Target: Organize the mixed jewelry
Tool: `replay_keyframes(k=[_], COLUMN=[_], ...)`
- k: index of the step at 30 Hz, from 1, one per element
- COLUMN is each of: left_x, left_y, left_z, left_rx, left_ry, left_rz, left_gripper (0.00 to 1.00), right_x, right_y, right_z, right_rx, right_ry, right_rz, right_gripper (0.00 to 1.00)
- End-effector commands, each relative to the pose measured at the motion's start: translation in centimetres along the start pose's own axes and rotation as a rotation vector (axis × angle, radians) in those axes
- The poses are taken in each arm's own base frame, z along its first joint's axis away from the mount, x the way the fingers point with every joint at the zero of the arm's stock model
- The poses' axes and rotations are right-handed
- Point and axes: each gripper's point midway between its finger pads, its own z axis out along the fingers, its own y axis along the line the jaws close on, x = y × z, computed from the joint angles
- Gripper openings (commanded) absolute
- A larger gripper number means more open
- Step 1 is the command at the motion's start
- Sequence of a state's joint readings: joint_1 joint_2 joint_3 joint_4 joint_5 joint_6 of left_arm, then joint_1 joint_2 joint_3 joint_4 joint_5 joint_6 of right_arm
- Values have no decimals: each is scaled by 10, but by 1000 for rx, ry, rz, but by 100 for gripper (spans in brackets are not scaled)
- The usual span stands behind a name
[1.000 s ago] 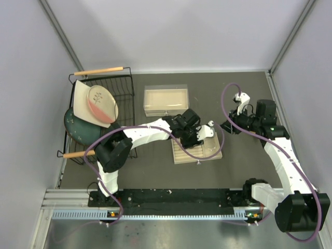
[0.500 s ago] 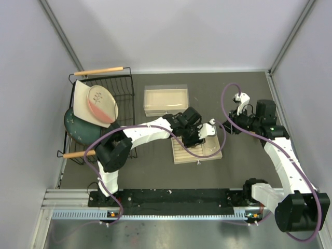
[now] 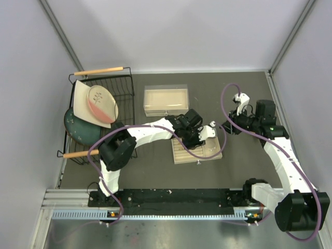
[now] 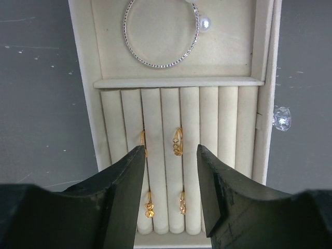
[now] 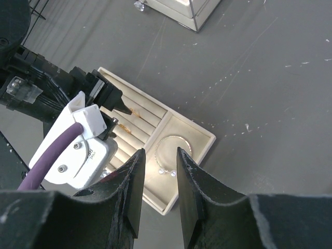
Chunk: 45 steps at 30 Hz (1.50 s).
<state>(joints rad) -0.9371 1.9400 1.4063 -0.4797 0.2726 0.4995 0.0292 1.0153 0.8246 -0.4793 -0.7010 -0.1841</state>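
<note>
The beige slotted tray point(image 4: 85, 78) lies under my left gripper point(image 4: 169, 155), which is open and empty just above its ring rolls. Several small gold rings sit in the slots: one point(image 4: 178, 141) ahead of the fingers, two lower ones point(image 4: 149, 209) point(image 4: 182, 202) between them, and one half hidden by the left finger. The silver bracelet point(image 4: 161, 65), with pearl ends, lies in the tray's flat compartment. My right gripper point(image 5: 160, 155) is open and empty, raised just to the right of the tray point(image 5: 207, 137). In the top view both grippers point(image 3: 203, 134) point(image 3: 228, 127) are at the tray point(image 3: 202, 154).
A clear lidded box point(image 3: 166, 99) stands behind the tray. A black dish rack point(image 3: 124, 88) with plates is at the left. A crystal knob point(image 4: 281, 118) sticks out of the tray's side. Grey walls close in the table.
My left arm has shifted slightly over the tray, its gripper staying open. The right arm has not moved.
</note>
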Motion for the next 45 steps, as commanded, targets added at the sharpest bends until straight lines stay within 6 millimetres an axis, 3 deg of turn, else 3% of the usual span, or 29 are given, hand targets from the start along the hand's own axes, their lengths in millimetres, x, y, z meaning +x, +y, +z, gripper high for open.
replay_keyframes(k=[1, 30, 45], left_x=[-19, -12, -11], left_y=[4, 2, 0], left_z=[-3, 7, 7], left_rx=[0, 17, 23], left_ry=[-47, -21, -21], left_rz=[14, 11, 8], left_gripper=[49, 43, 13], right_x=[-9, -8, -9], right_y=[-5, -5, -5], right_z=[-1, -1, -1], right_rx=[6, 6, 7], right_ry=[-35, -35, -36], right_rz=[-38, -40, -43], right_gripper=[31, 31, 31])
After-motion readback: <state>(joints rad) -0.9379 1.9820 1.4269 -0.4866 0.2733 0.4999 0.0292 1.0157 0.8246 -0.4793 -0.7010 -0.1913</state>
